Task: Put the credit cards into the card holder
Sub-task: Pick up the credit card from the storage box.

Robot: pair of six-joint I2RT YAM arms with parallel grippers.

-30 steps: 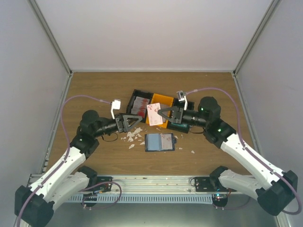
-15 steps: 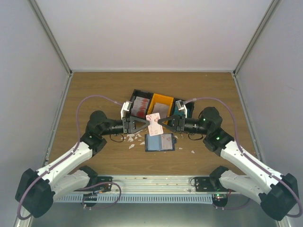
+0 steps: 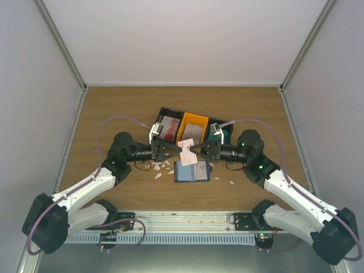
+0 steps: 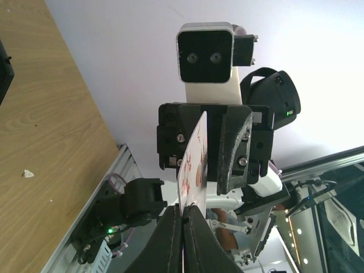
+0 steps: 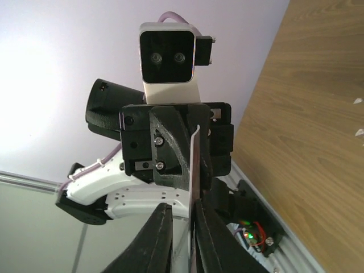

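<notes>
A white credit card with red print (image 3: 186, 149) hangs in the air between my two grippers, high above the open dark-blue card holder (image 3: 191, 170) lying on the table. My left gripper (image 3: 178, 150) is shut on the card's left edge; in the left wrist view the card (image 4: 193, 165) stands on edge out of the pinched fingertips (image 4: 183, 213). My right gripper (image 3: 194, 149) faces it from the right. In the right wrist view the card (image 5: 195, 170) leans against one finger with a gap to the other, so my right gripper (image 5: 183, 215) is slightly open.
Behind the grippers stand a black bin (image 3: 161, 113) holding red-printed cards, an orange bin (image 3: 195, 118) with a card in it, and a teal stack (image 3: 220, 135). White scraps (image 3: 162, 165) lie left of the holder, with more specks (image 3: 231, 182) to its right.
My left gripper swung right to the card and shut on its edge. My right gripper, which carried the card, came slightly back and its jaws have loosened.
</notes>
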